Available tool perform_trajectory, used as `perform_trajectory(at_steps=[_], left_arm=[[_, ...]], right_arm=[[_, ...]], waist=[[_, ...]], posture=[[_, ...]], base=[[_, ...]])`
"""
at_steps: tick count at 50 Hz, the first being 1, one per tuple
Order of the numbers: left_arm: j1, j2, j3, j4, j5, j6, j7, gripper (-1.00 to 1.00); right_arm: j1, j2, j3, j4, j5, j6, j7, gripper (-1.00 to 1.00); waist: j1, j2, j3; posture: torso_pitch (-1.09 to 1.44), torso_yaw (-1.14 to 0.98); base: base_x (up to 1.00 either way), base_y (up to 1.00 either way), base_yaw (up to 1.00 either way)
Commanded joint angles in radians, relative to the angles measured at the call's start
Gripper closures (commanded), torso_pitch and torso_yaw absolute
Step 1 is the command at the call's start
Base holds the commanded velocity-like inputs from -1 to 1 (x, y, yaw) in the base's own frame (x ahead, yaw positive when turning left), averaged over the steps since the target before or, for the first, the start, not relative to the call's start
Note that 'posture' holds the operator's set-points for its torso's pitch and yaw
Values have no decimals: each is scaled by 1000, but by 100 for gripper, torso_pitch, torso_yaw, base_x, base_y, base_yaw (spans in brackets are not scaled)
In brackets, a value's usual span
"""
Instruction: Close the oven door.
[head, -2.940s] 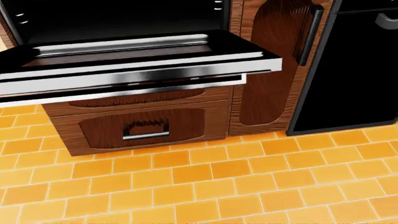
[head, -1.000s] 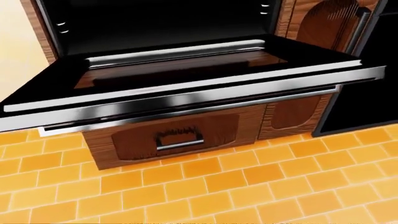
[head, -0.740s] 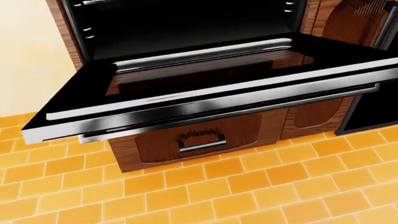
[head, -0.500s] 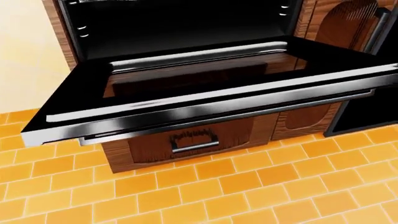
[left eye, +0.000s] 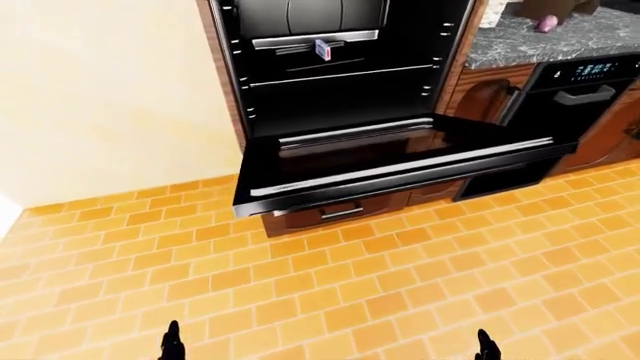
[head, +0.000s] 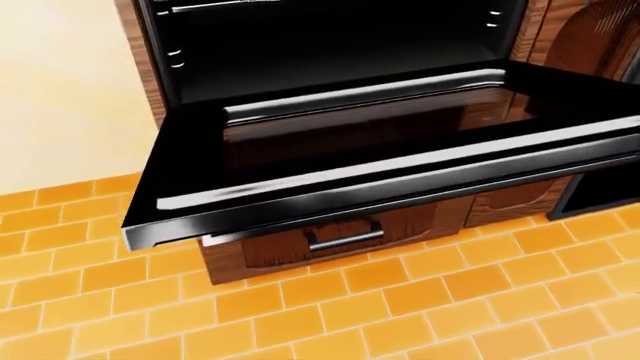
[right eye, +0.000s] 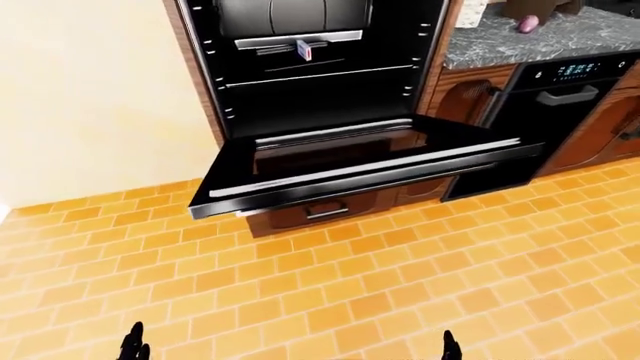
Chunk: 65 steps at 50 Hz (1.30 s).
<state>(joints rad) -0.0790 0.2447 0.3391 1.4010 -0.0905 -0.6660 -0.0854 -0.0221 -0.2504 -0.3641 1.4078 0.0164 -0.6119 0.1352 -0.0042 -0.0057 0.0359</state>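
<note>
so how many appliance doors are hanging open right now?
1: the black glass oven door, dropped flat above the wooden drawer. The black dishwasher at right looks shut. Others may be out of view.

- We count one oven (left eye: 340, 82), built into a tall wooden cabinet.
- We count one oven door (left eye: 390, 161), hanging open and lying flat.
- We count one drawer (head: 340, 236) under the door, with one bar handle (head: 345, 238).
- We count two wire racks inside the oven; the upper rack (left eye: 315, 39) carries one small box (left eye: 323, 49).
- We count one black dishwasher (right eye: 560, 105) at the right of the right-eye view.
- We count one stone counter (left eye: 550, 37) above it, with one pink item (left eye: 546, 23) too small to identify.
- We count two hands, only their dark fingertips showing at the bottom edge: left hand (left eye: 172, 345) and right hand (left eye: 487, 346).
</note>
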Motion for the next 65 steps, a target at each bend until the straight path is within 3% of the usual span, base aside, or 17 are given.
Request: perform_trajectory(at_steps=[1,6,8,12,17,20,32,36,37,39,43,48,49,50,52,61,65], left_arm=[[-10,9,3,-15,-3,-20,0,-100],[-8,8,3,-15,-2,-21,-1,-100],[-7,9,3,-15,-1,-21,0,-100],[-7,9,3,-14,1,-20,0,-100],[-6,10,8,-14,5,-18,-1,-100],[-5,9,8,-15,5,-20,0,-100],[-1,8,4,-15,2,-23,1,-100],[-1,8,3,-15,1,-23,1,-100],[-2,9,3,-15,1,-22,0,-100],[-1,9,3,-15,1,-22,0,-100],[-2,10,4,-15,0,-21,-1,-100],[-3,9,4,-15,1,-20,-1,-100],[-2,9,3,-15,1,-21,0,-100],[-2,8,3,-15,1,-21,-1,-100],[-2,8,3,-14,2,-21,0,-100],[-2,7,2,-15,2,-21,1,-100],[-2,9,3,-14,2,-22,1,-100]], right_arm=[[-9,-15,-4,-18,8,-24,-5,-100],[-8,-16,-4,-17,8,-24,-5,-100],[-8,-15,-4,-17,8,-24,-6,-100],[-6,-15,-3,-17,6,-25,-7,-100],[-6,-14,-3,-17,5,-24,-7,-100],[-6,-14,-3,-17,5,-24,-7,-100],[-5,-15,-3,-17,4,-24,-6,-100],[-5,-15,-3,-17,4,-23,-6,-100],[-7,-16,-3,-17,4,-22,-6,-100],[-8,-15,-3,-17,4,-21,-6,-100],[-7,-14,-2,-17,3,-22,-7,-100],[-8,-14,-2,-18,4,-21,-5,-100],[-8,-14,-2,-17,4,-21,-5,-100],[-7,-14,-2,-17,4,-21,-5,-100],[-7,-15,-2,-17,4,-21,-5,-100],[-5,-15,-2,-17,4,-22,-5,-100],[-5,-15,-2,-17,4,-21,-4,-100]], waist=[[0,-1,-8],[-3,-83,-15],[-11,-50,-14],[-10,-52,-20],[-8,9,-8],[-2,105,-27],[0,-19,-7],[-7,-106,-23],[-17,-49,-8],[-15,-65,-16],[-10,-40,-13],[-7,52,-11],[-5,92,-23],[-10,99,-38],[1,72,-10],[-1,-11,-8],[-3,-78,-13]], posture=[[0,0],[0,0],[0,0],[0,0],[0,0],[0,0],[0,0],[0,0],[0,0],[0,0],[0,0],[0,0],[0,0],[0,0],[0,0],[0,0],[0,0]], base=[[0,28,0],[0,27,0],[0,27,0],[0,27,0],[0,27,0],[0,28,0],[0,28,0],[0,28,0],[0,27,0],[0,27,0],[0,27,0],[0,28,0],[0,28,0],[0,27,0],[0,28,0],[0,27,0],[0,27,0]])
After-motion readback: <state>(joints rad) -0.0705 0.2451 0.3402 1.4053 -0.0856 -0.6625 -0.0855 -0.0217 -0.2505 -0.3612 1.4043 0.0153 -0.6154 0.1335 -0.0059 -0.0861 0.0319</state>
